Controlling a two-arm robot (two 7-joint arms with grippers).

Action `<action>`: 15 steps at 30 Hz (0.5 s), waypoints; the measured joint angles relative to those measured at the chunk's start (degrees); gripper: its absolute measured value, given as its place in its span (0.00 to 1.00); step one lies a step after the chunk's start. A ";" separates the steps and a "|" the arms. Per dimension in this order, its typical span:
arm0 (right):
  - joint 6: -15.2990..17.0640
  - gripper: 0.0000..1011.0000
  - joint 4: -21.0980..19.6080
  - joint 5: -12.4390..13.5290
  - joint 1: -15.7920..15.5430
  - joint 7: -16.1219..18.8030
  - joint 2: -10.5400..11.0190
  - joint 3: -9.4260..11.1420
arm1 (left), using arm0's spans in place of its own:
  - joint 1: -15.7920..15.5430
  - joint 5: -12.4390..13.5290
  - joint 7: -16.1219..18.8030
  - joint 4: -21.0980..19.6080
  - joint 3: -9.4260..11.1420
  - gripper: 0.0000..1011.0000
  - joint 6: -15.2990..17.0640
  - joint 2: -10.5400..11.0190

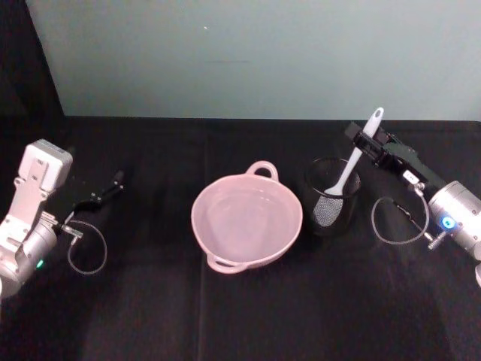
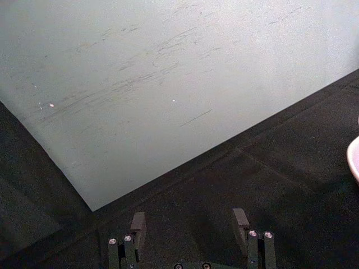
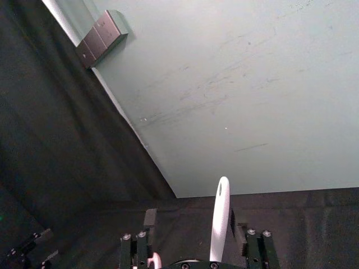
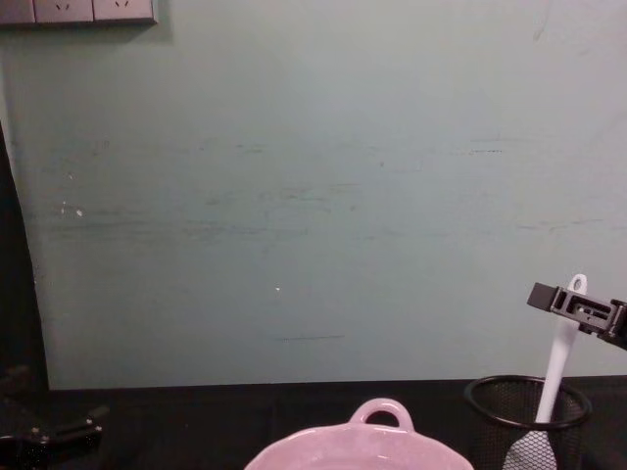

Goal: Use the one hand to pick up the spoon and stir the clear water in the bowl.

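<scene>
The pale pink bowl (image 1: 213,239) sits mid-table on the black cloth, and the clear water (image 1: 244,214) in it shows as faint glints. To its right, the white spoon (image 1: 359,153) stands tilted in a black mesh cup (image 1: 333,197), head down. My right gripper (image 1: 367,141) is up at the spoon's handle. In the right wrist view the handle (image 3: 220,221) rises between the open fingers of the right gripper (image 3: 190,219), close beside one finger (image 3: 233,220). From the chest, the right gripper (image 4: 578,308) straddles the upper part of the spoon (image 4: 560,362). My left gripper (image 1: 116,180) rests open at the far left.
A pale green wall (image 1: 255,53) closes off the table's far edge. The mesh cup (image 4: 529,411) stands almost touching the bowl (image 4: 362,446). Black cloth spreads open in front of the bowl. The bowl's rim (image 2: 354,159) shows at the edge of the left wrist view, beyond the left gripper (image 2: 189,221).
</scene>
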 joint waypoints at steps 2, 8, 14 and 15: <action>-0.01 0.86 -0.02 -0.02 -0.01 0.00 0.00 0.00 | 0.00 0.01 0.00 0.00 0.00 1.00 0.00 0.00; -3.33 0.99 0.17 -3.44 0.47 0.30 1.15 -1.93 | 0.00 0.00 0.00 0.00 0.00 1.00 0.00 0.00; -10.45 0.99 0.94 -12.44 0.83 -1.32 2.42 -4.07 | 0.00 0.01 0.00 0.00 0.00 1.00 0.00 0.00; -11.51 0.99 1.07 -13.81 0.86 -1.68 2.55 -4.27 | 0.00 0.00 0.00 0.00 0.00 1.00 0.00 0.00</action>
